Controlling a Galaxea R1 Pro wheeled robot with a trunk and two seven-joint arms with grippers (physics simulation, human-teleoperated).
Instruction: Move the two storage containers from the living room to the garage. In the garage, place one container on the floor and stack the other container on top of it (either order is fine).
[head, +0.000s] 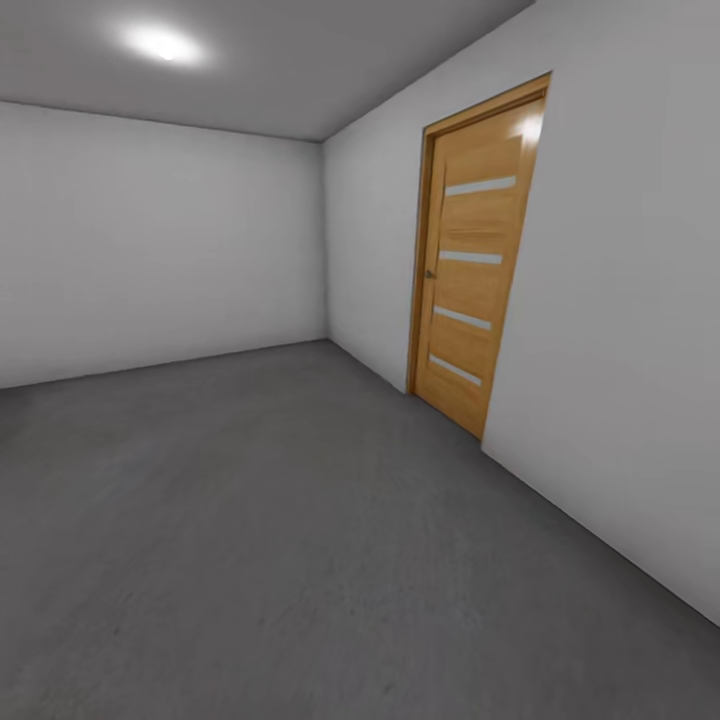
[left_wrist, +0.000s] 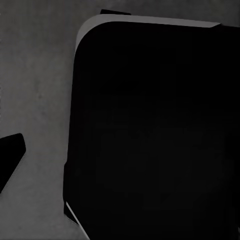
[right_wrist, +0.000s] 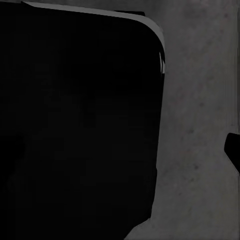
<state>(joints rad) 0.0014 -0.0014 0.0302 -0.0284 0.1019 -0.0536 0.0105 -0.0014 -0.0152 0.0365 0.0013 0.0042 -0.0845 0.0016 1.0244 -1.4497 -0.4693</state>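
Observation:
I am in the garage, a bare room with white-grey walls and a dark grey concrete floor. The two storage containers and the living room are out of view. The left wrist view looks down on the floor beside a large black rounded body, apparently part of the robot. One dark tip pokes in at that picture's edge. The right wrist view has the same black body over mottled floor, with a dark tip at its edge. Neither tip shows how the jaws stand.
A shut wooden door with several pale glass strips is set in the right wall. A round ceiling light glows at the upper left. The room's far corner lies ahead, with open floor between it and me.

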